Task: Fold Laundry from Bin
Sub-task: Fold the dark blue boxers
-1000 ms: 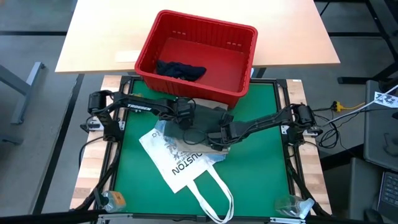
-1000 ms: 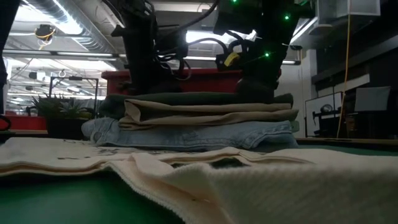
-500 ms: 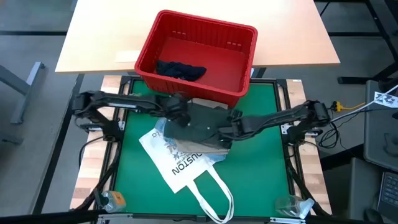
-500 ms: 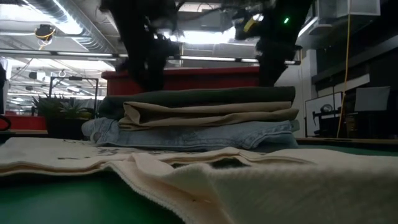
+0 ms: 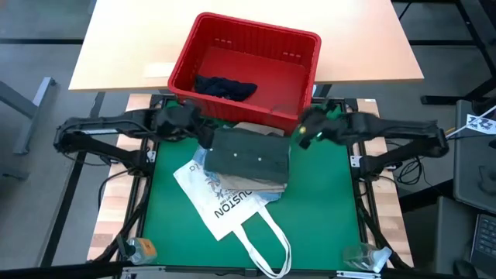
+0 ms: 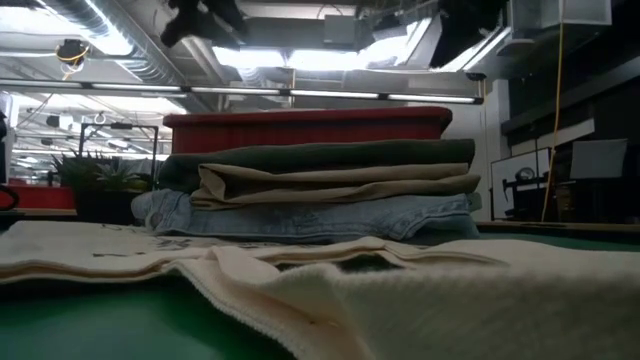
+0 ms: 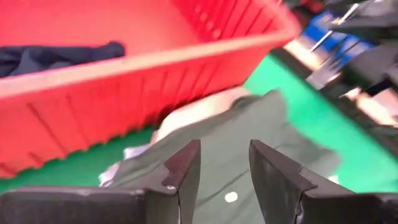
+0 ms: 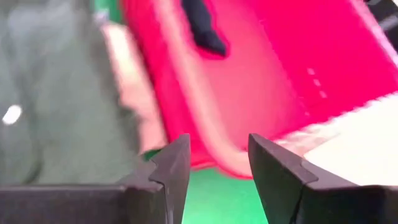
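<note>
The folded laundry is stacked at the middle of the green mat. A dark olive shirt [image 5: 246, 155] lies on top, beige cloth [image 6: 330, 183] under it and light blue jeans [image 6: 300, 215] at the bottom, resting on the white tote bag [image 5: 232, 205]. Behind the stack stands the red bin [image 5: 244, 46] with a dark navy garment [image 5: 225, 87] on its floor. My left gripper [image 7: 224, 165] hangs open in the air over the stack's far left corner. My right gripper [image 8: 219, 165] hangs open over the far right corner, by the bin's near wall. Nothing is between either pair of fingers.
The bin sits half on the light wooden table [image 5: 124, 46] behind the mat. The tote bag's handles [image 5: 267, 248] trail toward the near edge. Bare green mat [image 5: 325, 209] lies to the right of the stack and near the left edge.
Both grippers have risen off the top of the stack and drawn back, the left toward the table's left and far edge, the right toward the right and far edge. They are now clear of the olive shirt. The stack has kept its place and shape.
</note>
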You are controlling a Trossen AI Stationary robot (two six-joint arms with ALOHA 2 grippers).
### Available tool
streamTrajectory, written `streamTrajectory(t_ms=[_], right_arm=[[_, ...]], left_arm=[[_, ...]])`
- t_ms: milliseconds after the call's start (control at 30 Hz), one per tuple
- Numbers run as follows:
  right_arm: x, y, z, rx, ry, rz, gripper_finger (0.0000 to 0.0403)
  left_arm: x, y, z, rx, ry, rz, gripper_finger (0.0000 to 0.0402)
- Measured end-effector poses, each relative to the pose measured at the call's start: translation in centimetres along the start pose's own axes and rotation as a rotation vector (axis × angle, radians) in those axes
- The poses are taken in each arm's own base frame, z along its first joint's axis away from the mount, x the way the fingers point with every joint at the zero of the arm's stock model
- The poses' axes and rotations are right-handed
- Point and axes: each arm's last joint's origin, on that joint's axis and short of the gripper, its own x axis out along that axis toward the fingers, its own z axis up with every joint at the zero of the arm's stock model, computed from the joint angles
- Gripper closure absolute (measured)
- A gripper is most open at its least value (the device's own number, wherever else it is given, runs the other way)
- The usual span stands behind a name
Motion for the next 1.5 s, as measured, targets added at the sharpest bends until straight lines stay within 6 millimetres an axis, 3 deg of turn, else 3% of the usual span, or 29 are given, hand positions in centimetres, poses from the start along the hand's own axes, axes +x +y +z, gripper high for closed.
streamTrajectory(t_ms=[233, 500, 833, 1100, 1367, 1500], right_arm=[[-2.4, -5.2, -0.1, 0.262, -0.131, -0.038, 0.0240], [-1.0, -7.9, -0.2, 0.463, -0.091, 0.156, 0.0240], [0.8, -7.5, 1.6, 0.549, -0.145, 0.315, 0.0240], [0.5, -7.3, 2.2, 0.592, -0.191, 0.433, 0.0240], [0.1, -6.9, 2.5, 0.618, -0.204, 0.521, 0.0240], [-0.1, -6.4, 2.5, 0.565, -0.215, 0.522, 0.0240]], left_arm=[[-2.1, 0.2, 0.7, -0.033, -0.072, -0.070, 0.0270], [-2.0, 0.2, 0.7, 0.015, -0.077, -0.058, 0.0270], [-2.0, 0.1, 0.9, -0.020, -0.120, -0.042, 0.0270], [-1.8, 0.6, 2.1, -0.081, -0.241, 0.029, 0.0270], [-0.7, 2.1, 4.1, -0.162, -0.344, 0.078, 0.0263], [0.3, 2.9, 6.0, -0.080, -0.459, 0.138, 0.0259]])
